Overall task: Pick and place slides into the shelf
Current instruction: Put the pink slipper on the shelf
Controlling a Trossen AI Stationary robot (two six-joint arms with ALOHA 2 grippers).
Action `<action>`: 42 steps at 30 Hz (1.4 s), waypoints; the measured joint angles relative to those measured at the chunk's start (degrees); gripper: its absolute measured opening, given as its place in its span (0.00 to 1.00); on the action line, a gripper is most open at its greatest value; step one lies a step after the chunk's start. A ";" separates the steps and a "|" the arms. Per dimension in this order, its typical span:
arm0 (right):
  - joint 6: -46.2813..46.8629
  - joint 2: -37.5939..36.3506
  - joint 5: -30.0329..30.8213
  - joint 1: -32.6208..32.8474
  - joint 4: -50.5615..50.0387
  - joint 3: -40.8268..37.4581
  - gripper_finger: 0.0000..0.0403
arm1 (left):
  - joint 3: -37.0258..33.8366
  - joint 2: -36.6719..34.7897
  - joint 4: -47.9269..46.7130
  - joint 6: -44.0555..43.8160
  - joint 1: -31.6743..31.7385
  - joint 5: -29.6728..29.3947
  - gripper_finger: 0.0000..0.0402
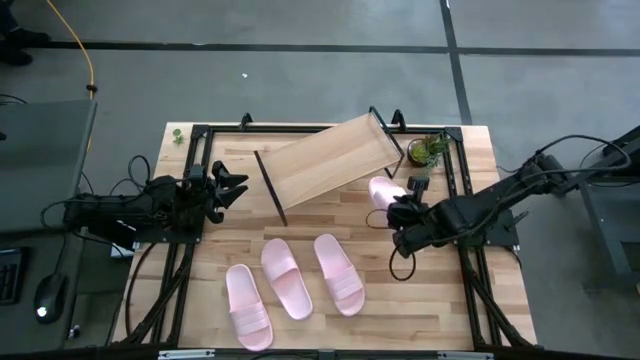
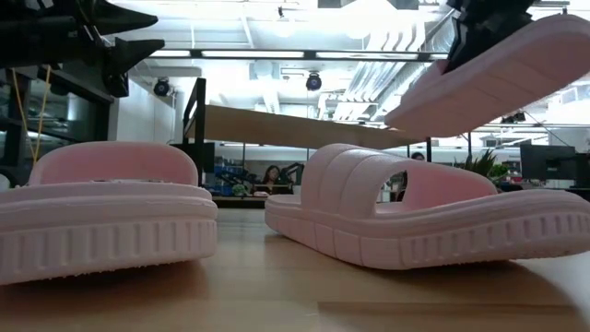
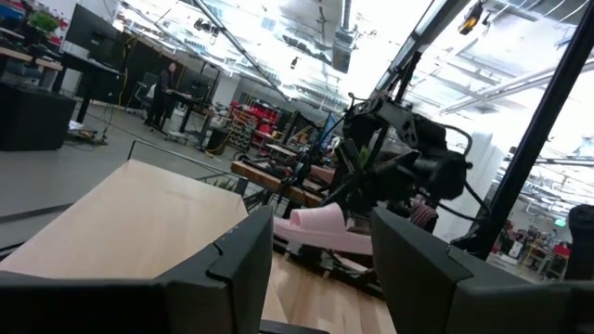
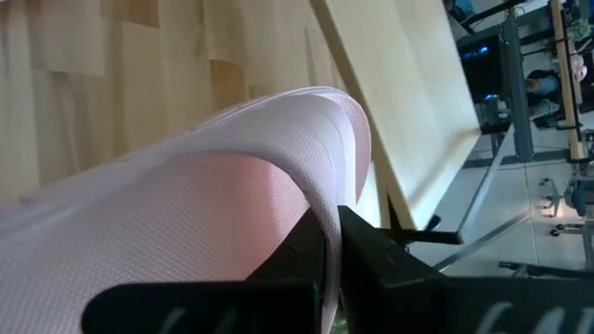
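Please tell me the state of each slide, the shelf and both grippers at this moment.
held slide: lifted off the table, gripped by its strap, just beside the shelf's edge
three other slides: flat on the table, upright, side by side
shelf: standing, nothing on it
right gripper: shut on the held slide
left gripper: open, holding nothing, waiting left of the shelf

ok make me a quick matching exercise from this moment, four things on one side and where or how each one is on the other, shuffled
Things:
1. left gripper
2. right gripper
3. three slides
4. shelf

States:
A. lying side by side on the table's near half
B. shut on one slide, lifted off the table
C. open and empty, at the table's left side
D. standing askew at the far middle of the table, nothing on it

Pairs: 1-C, 2-B, 3-A, 4-D
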 joint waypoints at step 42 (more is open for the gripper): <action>-54.67 -4.44 -26.18 -41.79 35.22 0.02 0.00 | 0.00 0.02 -0.17 0.02 0.01 -0.26 0.41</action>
